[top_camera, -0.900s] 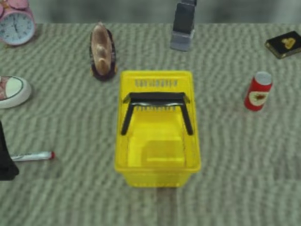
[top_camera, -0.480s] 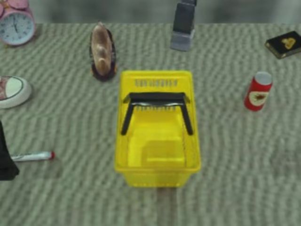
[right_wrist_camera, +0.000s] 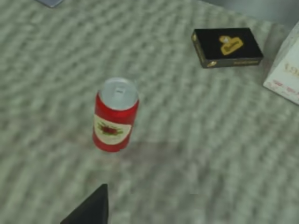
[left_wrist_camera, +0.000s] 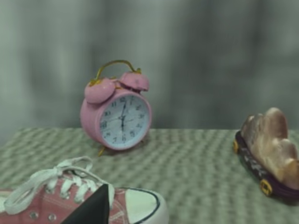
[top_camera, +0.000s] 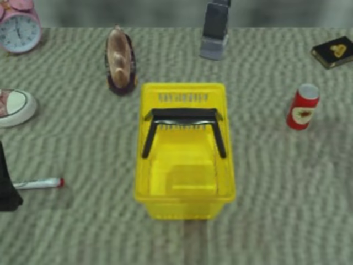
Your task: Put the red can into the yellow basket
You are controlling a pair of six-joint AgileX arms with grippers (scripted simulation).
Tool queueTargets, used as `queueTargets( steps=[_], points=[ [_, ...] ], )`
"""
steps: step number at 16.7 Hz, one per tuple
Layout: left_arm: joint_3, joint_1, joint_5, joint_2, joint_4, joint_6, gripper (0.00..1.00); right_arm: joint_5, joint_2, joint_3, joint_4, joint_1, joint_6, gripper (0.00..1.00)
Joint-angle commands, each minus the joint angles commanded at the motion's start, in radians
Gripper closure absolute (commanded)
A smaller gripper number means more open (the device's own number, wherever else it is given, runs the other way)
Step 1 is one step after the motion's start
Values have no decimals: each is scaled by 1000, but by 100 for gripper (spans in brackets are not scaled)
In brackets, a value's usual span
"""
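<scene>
- The red can stands upright on the desk at the right, well apart from the yellow basket in the middle, and nothing is touching it.
- My right wrist camera looks down on the red can from nearby: silver lid up, cream label mark facing the lens, bare desk all round it.
- My right gripper shows only as one dark tip at the near edge of that view; I cannot tell how far my fingers are spread, and they hold nothing that I can see.
- My left arm sits parked at the left edge of the desk, beside a marker; its camera takes in a pink alarm clock, a pink sneaker and a bread loaf on a small cart. I cannot tell the state of its fingers either.
- By my judgement the can is light, stiff and smooth-sided, so likely to slip or tip if nudged off-centre.
- I would take it across the middle of the red body, fingers either side of the label band, below the lid rim.
- The basket's black handle lies across its far half, so the open near half looks the safer place to drop it.
- A black box and a white carton lie beyond the can, clear of any approach.
</scene>
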Motion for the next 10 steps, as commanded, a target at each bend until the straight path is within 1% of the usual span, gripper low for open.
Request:
queueTargets(
  steps=[6, 10],
  points=[
    [0, 0, 0, 0, 0, 0, 0, 10, 696, 625, -372, 43, -152, 0],
    [0, 0, 0, 0, 0, 0, 0, 13, 1100, 987, -586, 71, -241, 0]
  ],
)
